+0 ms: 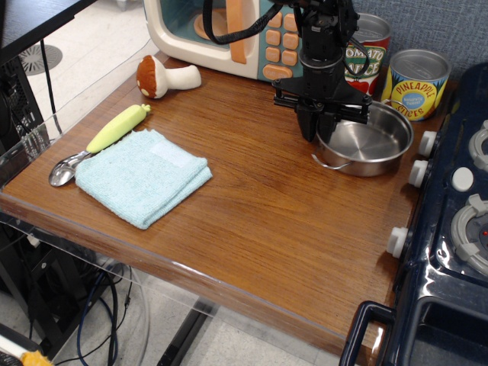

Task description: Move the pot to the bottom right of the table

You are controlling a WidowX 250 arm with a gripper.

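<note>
So my claw (322,130) is pinched tight on the left rim of the pot (367,142), which is at the far right of the bench (252,221), just beside the stove (450,229).

Folded blue towel (143,176) beside spoon (99,142), possibly touching.

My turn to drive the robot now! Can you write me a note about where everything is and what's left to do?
Gripper: down at the near-left rim of the pot, jaws narrow and seemingly closed on the rim.
Pot: at the back right of the table, in front of the pineapple can and next to the stove; its left side looks slightly tilted up.
Done: reaching the pot.
Left: carry it to the table's front right corner and let go.
</note>
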